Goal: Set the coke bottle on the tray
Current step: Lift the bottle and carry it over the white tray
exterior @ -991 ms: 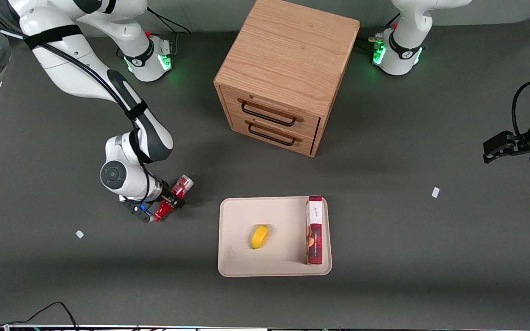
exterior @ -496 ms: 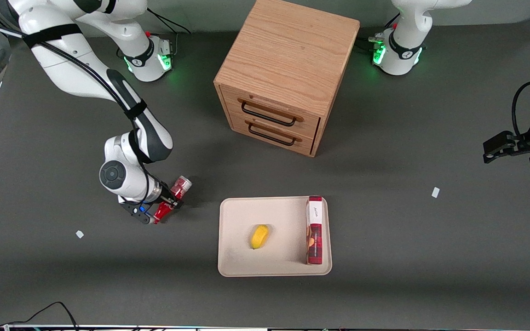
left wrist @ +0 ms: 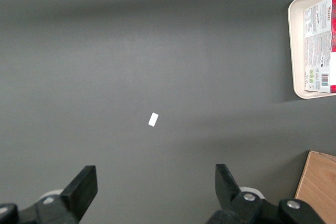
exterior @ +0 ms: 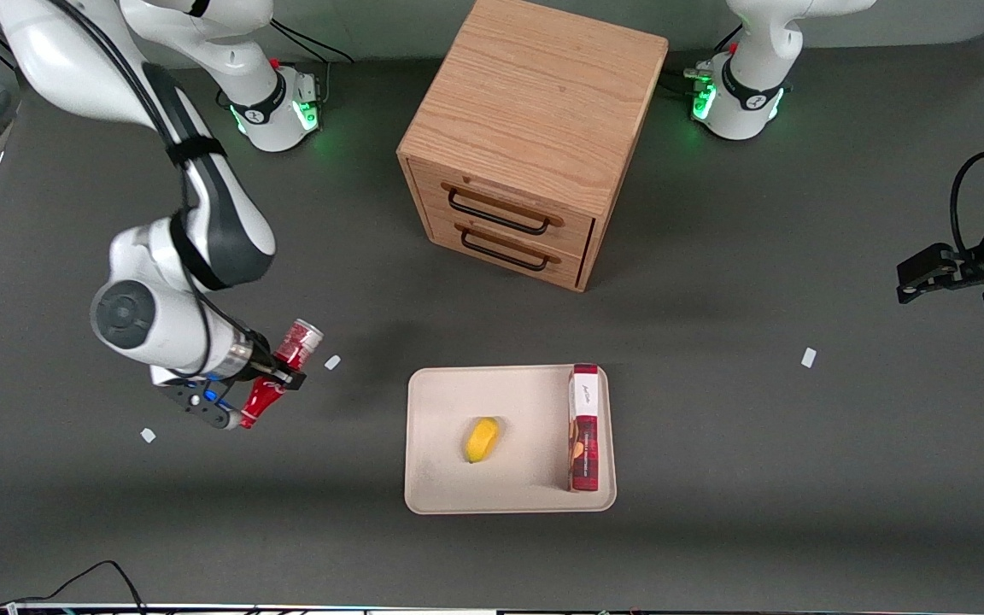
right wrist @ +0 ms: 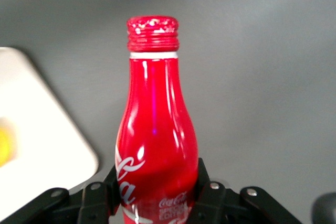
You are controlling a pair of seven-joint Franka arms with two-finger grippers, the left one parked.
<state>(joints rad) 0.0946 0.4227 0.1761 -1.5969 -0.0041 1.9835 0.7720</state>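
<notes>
Bottle sits clamped across its waist between my fingers, lifted off the worktop and tilted, toward the working arm's end, apart from the tray. Its lower body and base are cut off in the wrist view by my gripper. White Coca-Cola script curls over glossy red; smaller lettering below is too fine to read. The cap is ribbed. On the matte beige tray lie a yellow lump and a red-and-white box.
</notes>
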